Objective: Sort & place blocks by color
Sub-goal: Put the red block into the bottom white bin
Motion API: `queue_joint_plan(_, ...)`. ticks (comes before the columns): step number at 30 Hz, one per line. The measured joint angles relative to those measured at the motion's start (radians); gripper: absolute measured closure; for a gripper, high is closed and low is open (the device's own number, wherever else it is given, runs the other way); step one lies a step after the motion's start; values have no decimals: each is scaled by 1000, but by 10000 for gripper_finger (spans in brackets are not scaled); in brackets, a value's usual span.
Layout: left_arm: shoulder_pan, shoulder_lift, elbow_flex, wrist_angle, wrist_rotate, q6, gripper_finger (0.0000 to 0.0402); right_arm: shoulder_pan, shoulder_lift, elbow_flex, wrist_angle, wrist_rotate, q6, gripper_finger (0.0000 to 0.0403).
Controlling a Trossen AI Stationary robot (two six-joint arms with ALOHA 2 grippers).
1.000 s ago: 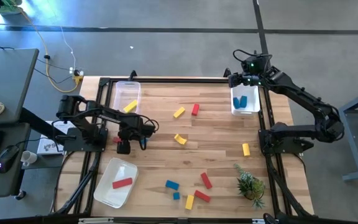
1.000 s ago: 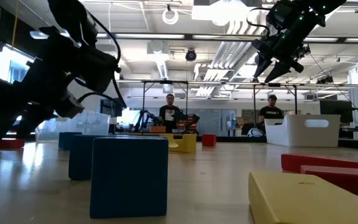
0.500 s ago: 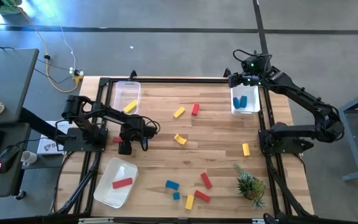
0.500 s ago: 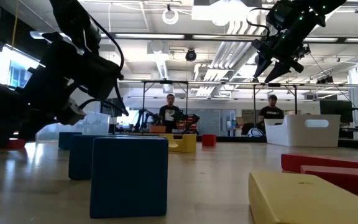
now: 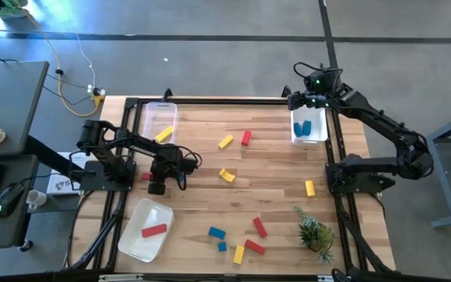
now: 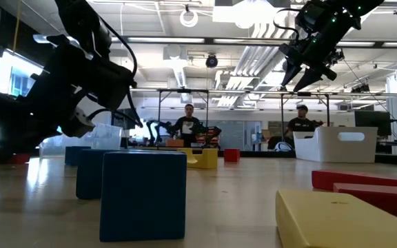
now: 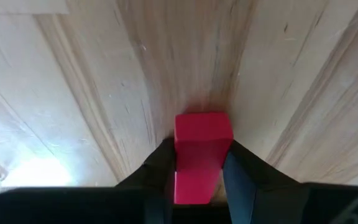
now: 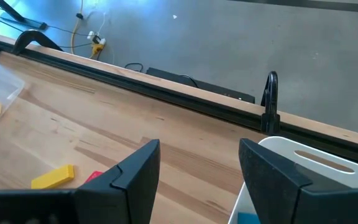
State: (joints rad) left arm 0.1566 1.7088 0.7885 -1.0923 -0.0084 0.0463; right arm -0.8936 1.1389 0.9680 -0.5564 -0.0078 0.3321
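Near the table's left edge a red block (image 7: 202, 134) lies on the wood, and my left gripper (image 5: 150, 179) is shut on it. My right gripper (image 8: 197, 180) hangs open and holds nothing, above the white bin (image 5: 310, 138) at the far right, which has blue blocks (image 5: 306, 126) in it. A yellow block (image 5: 164, 134) lies in the clear bin at the far left. A red block (image 5: 154, 230) lies in the white tray at the near left. Several red, yellow and blue blocks are scattered over the table. My left gripper pinches the red block's two opposite sides (image 7: 180, 163) between its two fingers (image 7: 159, 167). The fingers come from above, slanting steeply down. The block's underside is against the table's wood.
Loose blocks lie mid-table: yellow (image 5: 225, 142), red (image 5: 246, 138), yellow (image 5: 227, 175), yellow (image 5: 310, 188). Near the front edge lie blue (image 5: 217, 233), red (image 5: 260, 227) and yellow (image 5: 239, 254) ones. A small green plant (image 5: 315, 233) stands at the near right. People stand in the room beyond.
My left arm has leaned a little lower over the red block, which has stayed where it was on the table.
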Motion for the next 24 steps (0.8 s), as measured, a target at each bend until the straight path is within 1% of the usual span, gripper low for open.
queue_joint_plan(3,-1,-20,24,-3,-10,-33,328,0,0,0,0,0,0,199)
queue_joint_plan(8,0,-100,61,-29,-10,-106,328,0,0,0,0,-1,0,199)
queue_joint_plan(13,-2,-193,111,-128,-6,-212,328,0,0,0,0,-16,0,199)
queue_joint_plan(18,-26,-290,172,-215,10,-356,328,7,0,0,0,-49,0,199)
queue_joint_plan(24,-89,-393,231,-237,78,-614,328,61,0,0,8,-73,0,199)
